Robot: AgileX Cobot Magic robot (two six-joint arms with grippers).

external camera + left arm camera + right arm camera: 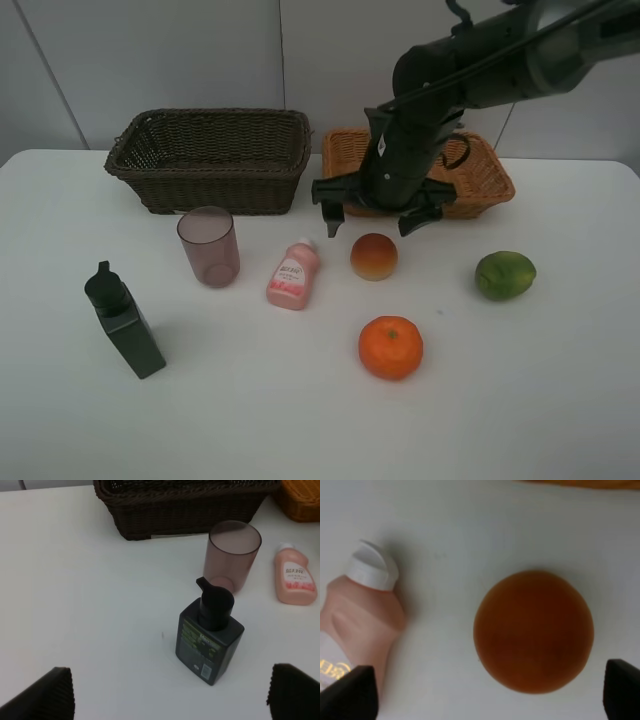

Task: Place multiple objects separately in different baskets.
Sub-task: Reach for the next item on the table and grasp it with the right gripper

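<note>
Across the white table [560,420], you have these items:

- dark green pump bottle [125,325]: upright, on the table, not sorted.
- dark brown basket [210,155]: at the back, nothing seen inside.
- pink cup [208,247]: upright, in front of that basket.
- small pink bottle [293,275]: lying down, just beside the cup.
- red-yellow fruit [374,256]: on the table, directly under the right gripper [371,222], whose jaws stand wide apart and hold nothing.
- tangerine [391,347]: nearer the front edge.
- light orange basket [490,185]: at the back right, partly hidden by the arm; what shows of it holds nothing.
- green fruit [505,275]: farthest right.

Progress, as you may judge it: none of the six is placed; all sorting is left.

View notes: only the left wrist view shows you the left gripper [167,695], spread wide, empty, hanging near the pump bottle. The right wrist view confirms the round fruit sits between the open jaws, untouched. The tangerine and green fruit appear in the high view alone.
</note>
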